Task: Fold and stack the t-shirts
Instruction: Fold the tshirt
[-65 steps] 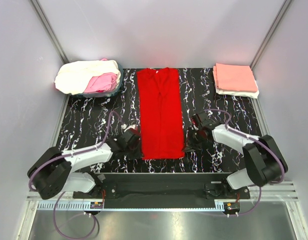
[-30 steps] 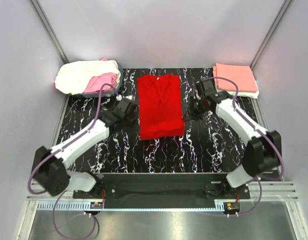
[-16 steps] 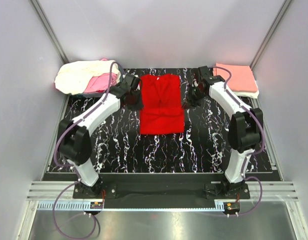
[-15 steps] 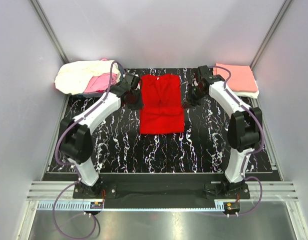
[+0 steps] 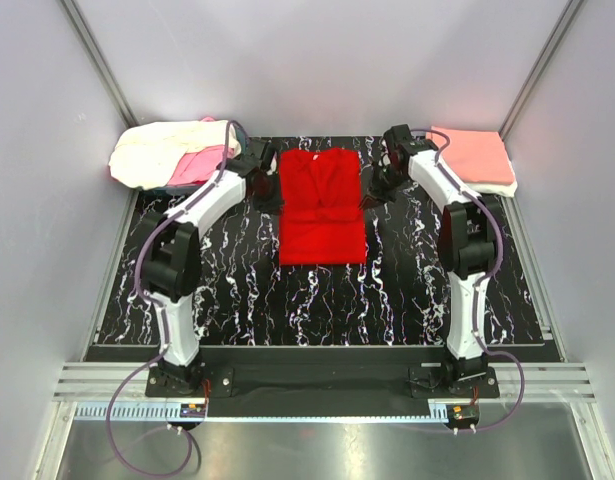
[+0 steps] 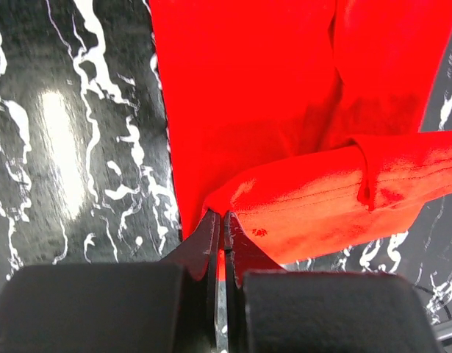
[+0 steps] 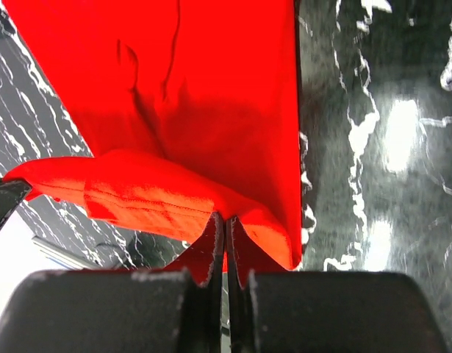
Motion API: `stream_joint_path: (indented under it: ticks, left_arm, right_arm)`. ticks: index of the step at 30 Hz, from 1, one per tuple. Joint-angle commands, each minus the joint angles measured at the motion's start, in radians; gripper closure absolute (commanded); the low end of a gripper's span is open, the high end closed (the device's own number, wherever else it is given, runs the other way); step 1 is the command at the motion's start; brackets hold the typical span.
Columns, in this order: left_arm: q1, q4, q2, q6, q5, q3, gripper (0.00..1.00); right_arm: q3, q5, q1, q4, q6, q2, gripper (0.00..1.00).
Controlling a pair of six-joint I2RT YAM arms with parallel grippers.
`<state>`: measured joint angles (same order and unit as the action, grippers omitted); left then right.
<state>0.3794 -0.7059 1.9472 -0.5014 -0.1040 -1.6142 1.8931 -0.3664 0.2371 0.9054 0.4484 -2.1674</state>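
The bright red t-shirt lies on the black marbled table, folded into a narrow strip whose near end is lifted and carried over its middle. My left gripper is shut on the shirt's left hem corner. My right gripper is shut on the right hem corner. Both hold the fold just above the cloth. A folded salmon-pink shirt lies on a white one at the far right.
A pile of unfolded cream-white and pink shirts sits in a basket at the far left corner. Grey walls close in the table's far and side edges.
Both grippers have carried the red shirt's near end from the table's front toward the far edge, folding the near third over the middle. The arms are now stretched far out.
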Motion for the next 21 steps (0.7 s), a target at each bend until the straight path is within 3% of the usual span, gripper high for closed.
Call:
stream_joint_path:
  ticks: [1,3,4,5,7,8,9,10,11,14,16,19,21]
  left_arm:
    - [-0.023,0.002,0.057,0.035,-0.031,-0.078,1.00]
    - [-0.034,-0.013,0.114,0.044,-0.026,-0.130,0.99]
    - [-0.040,-0.036,0.137,0.044,-0.026,-0.153,0.95]
    - [-0.046,-0.050,0.162,0.047,-0.028,-0.206,0.89]
    - [-0.068,-0.081,0.237,0.049,-0.032,-0.277,0.61]
    - [-0.079,-0.122,0.261,0.049,-0.039,-0.365,0.31]
    - [-0.100,-0.145,0.307,0.047,-0.045,-0.418,0.27]
    - [-0.109,-0.168,0.321,0.047,-0.052,-0.470,0.24]
    - [-0.119,-0.199,0.329,0.049,-0.066,-0.562,0.14]
    - [-0.140,-0.213,0.300,0.064,-0.079,-0.656,0.03]
    - [-0.142,-0.189,0.211,0.070,-0.066,-0.623,0.01]
    - [-0.134,-0.014,0.055,0.063,-0.103,-0.344,0.06]
    - [-0.120,0.038,-0.020,0.060,-0.118,-0.244,0.17]
  right_arm:
    - [0.089,-0.034,-0.013,0.024,-0.011,-0.061,1.00]
    - [0.141,-0.039,-0.018,0.026,-0.001,-0.097,1.00]
    - [0.168,-0.042,-0.027,0.033,0.001,-0.139,0.88]
    - [0.238,-0.046,-0.031,0.044,0.003,-0.167,0.68]
    - [0.332,-0.046,-0.048,0.104,0.004,-0.260,0.29]
    - [0.454,-0.045,-0.058,0.166,0.007,-0.294,0.24]
    - [0.521,-0.043,-0.067,0.197,0.016,-0.328,0.20]
    - [0.587,-0.051,-0.077,0.225,0.022,-0.385,0.16]
    - [0.701,-0.063,-0.097,0.249,0.030,-0.403,0.15]
    - [0.744,-0.098,-0.125,0.274,0.068,-0.376,0.12]
    - [0.642,-0.085,-0.122,0.199,0.073,-0.245,0.11]
    - [0.248,-0.068,-0.101,0.028,0.067,-0.043,0.16]
    - [0.132,-0.068,-0.072,-0.051,0.061,0.029,0.34]
